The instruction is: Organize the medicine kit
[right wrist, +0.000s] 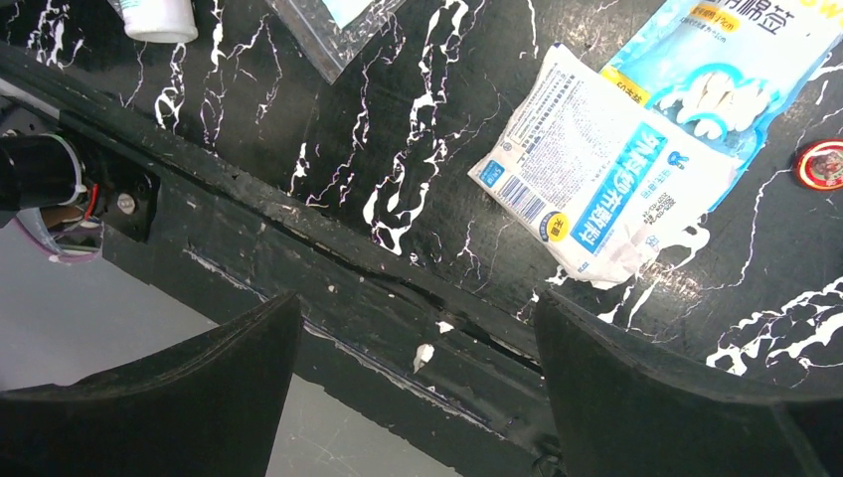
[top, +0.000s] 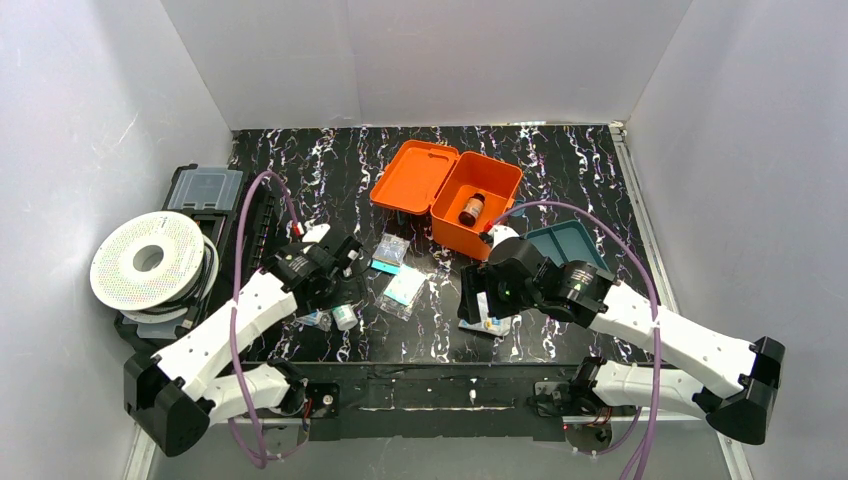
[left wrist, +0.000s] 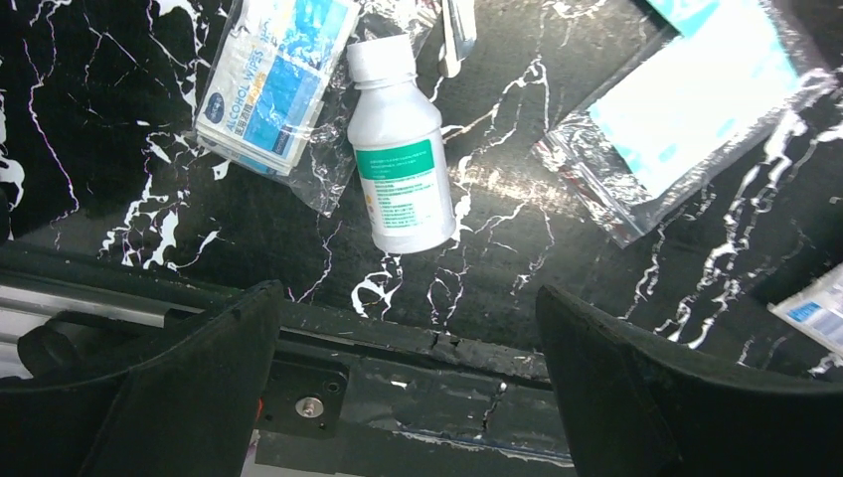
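Observation:
The orange medicine kit [top: 478,205] stands open at the back centre, its lid [top: 412,175] laid back to the left. A brown bottle [top: 471,209] lies inside it. My left gripper [top: 325,292] is open and empty above the table, just short of a white bottle with a green label [left wrist: 400,149] and a pack of alcohol wipes [left wrist: 273,79]. My right gripper [top: 478,300] is open and empty, above a white-and-blue packet [right wrist: 606,179] and a blue packet [right wrist: 736,70]. Both grippers [left wrist: 413,368] [right wrist: 418,383] hang over the table top, back from its front edge.
Two clear zip bags [top: 390,253] [top: 404,291] lie between the arms. A dark teal tray [top: 566,243] sits right of the kit. A filament spool [top: 150,262] and a black case with a clear lid [top: 205,188] stand at the left. A small red round thing [right wrist: 823,164] lies by the packets.

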You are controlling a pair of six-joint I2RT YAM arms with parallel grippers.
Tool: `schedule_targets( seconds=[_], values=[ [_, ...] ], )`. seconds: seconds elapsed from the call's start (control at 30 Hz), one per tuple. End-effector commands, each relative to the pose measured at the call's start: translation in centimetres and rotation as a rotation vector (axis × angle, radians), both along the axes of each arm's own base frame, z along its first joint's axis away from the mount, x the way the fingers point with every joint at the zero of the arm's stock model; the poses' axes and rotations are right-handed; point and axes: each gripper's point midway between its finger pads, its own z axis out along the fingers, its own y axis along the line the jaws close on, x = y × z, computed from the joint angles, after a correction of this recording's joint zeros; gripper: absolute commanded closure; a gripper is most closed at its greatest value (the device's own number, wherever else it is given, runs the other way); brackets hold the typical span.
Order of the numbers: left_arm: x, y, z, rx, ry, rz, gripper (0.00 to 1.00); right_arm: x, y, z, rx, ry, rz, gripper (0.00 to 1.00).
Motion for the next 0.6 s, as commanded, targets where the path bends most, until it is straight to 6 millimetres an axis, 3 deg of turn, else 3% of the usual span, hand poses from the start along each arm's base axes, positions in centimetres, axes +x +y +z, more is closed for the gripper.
schedule_targets(
  seconds=[0.0, 0.57],
  values=[
    [0.4, 0.9, -1.4, 0.060, 0.008, 0.083, 0.02, -0.1, 0.5, -0.1, 0.024, 0.003, 0.007, 0.08],
    [1.5, 1.1, -7.0, 0.019, 0.135, 0.165, 0.02, -0.6, -0.1, -1.5, 0.010, 0.011, 0.017, 0.09]
  ],
)
